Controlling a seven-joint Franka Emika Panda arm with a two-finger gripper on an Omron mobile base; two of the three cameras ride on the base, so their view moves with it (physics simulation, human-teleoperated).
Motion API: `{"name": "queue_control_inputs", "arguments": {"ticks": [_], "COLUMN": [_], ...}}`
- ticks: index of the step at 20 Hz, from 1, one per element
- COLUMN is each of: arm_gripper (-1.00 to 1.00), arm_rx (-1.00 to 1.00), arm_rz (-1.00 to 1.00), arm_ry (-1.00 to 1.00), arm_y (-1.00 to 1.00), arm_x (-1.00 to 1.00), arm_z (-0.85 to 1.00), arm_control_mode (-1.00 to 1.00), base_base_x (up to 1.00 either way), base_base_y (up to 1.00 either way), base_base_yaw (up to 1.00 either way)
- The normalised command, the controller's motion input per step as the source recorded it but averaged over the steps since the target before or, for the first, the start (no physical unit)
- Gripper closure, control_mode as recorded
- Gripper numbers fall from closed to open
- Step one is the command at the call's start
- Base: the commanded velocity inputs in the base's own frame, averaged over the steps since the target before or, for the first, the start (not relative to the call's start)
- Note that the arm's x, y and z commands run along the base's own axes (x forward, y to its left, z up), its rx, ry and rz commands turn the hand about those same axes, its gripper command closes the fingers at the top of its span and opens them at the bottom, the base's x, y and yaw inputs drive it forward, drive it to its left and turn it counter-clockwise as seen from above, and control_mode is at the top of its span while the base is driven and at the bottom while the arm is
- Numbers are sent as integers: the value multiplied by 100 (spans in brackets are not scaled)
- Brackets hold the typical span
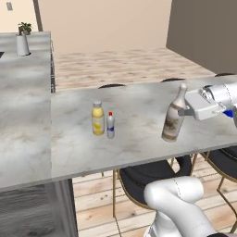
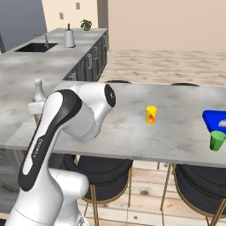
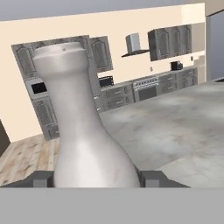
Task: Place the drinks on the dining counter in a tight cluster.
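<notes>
Gripper point(image 1: 182, 112) clamped on tilted brown-and-white bottle point(image 1: 174, 118); risk: bottle topples on release, or knocks yellow bottle point(image 1: 97, 119) during clustering.

Soft, even rendered light over the dining counter point(image 1: 139, 139), no glare, faint shadows beside the yellow bottle point(image 1: 97, 119) on that counter, brown-and-white bottle point(image 3: 85, 127) looming large and slightly soft-edged close up, kitchen behind it reasonably sharp, edges undistorted, textures coarse throughout

Pale plank floor point(image 1: 115, 65), beige walls point(image 1: 102, 23), black stools point(image 1: 148, 173), grey cabinets point(image 3: 118, 94) beyond.
</notes>
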Motion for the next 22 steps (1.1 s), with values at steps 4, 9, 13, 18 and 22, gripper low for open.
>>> {"name": "queue_control_inputs", "arguments": {"ticks": [4,9,13,18,22], "arm_gripper": [100,100,100,100,100], "arm_rx": [0,0,0,-6,-14], "arm_rz": [0,0,2,10,15], "arm_ry": [0,0,8,30,28], "arm_y": [0,0,33,40,17], "arm_x": [0,0,60,100,100], "arm_z": [0,0,0,4,0], "arm_control_mode": [100,100,-100,-100,-100], "base_base_x": [0,0,2,0,0], "base_base_y": [0,0,0,0,0], "base_base_yaw": [0,0,0,0,0]}}
